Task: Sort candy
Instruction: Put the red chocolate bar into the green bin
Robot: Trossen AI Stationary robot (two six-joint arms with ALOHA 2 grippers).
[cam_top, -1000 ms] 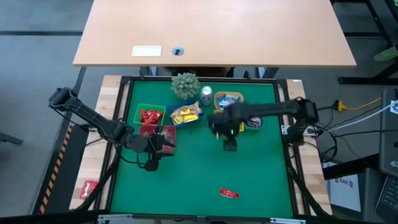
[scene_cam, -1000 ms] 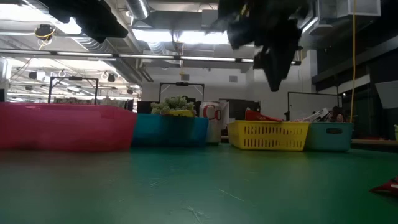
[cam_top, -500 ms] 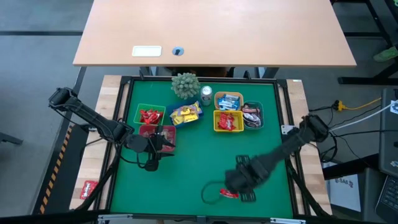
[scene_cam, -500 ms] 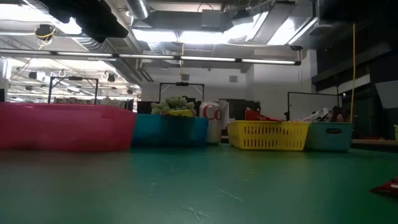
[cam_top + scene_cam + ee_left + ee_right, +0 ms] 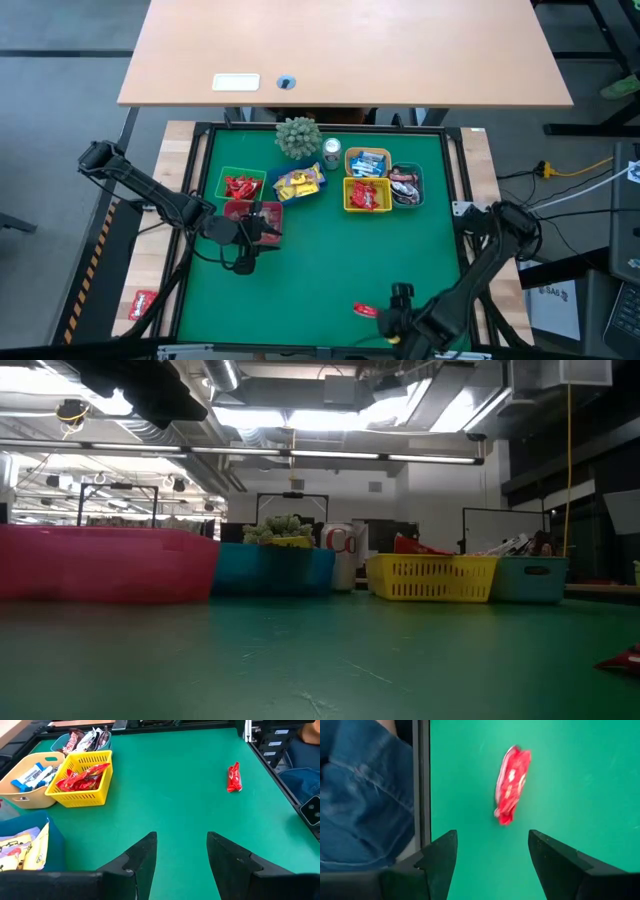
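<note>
High view: 1 red candy (image 5: 367,311) lies alone on the green mat (image 5: 330,260) at the near edge, well apart from the bins at the far side.
Right gripper (image 5: 392,325): low at the near edge, just beside the red candy, fingers apart and holding nothing.
Right wrist view: the red candy (image 5: 512,784) sits ahead of the spread fingers (image 5: 440,860), a bit off the middle of the gap; blue cloth shows past the mat's dark border.
Left gripper (image 5: 243,262): waits near the pink bin (image 5: 252,212) on the left, fingers apart, empty.
Sorted so far: red pieces in the green bin (image 5: 240,185) and the yellow basket (image 5: 367,195), yellow ones in the blue bin (image 5: 298,184), blue-and-white ones in the tan bin (image 5: 367,160), dark ones in the teal bin (image 5: 406,185).
Step in hand: likely picking up the last loose piece.
Doing it well: centre the gap over the wrapper, line the fingers across its narrow width, go down to the mat, then close; it is flat and slick, so a shallow pinch may slip.
</note>
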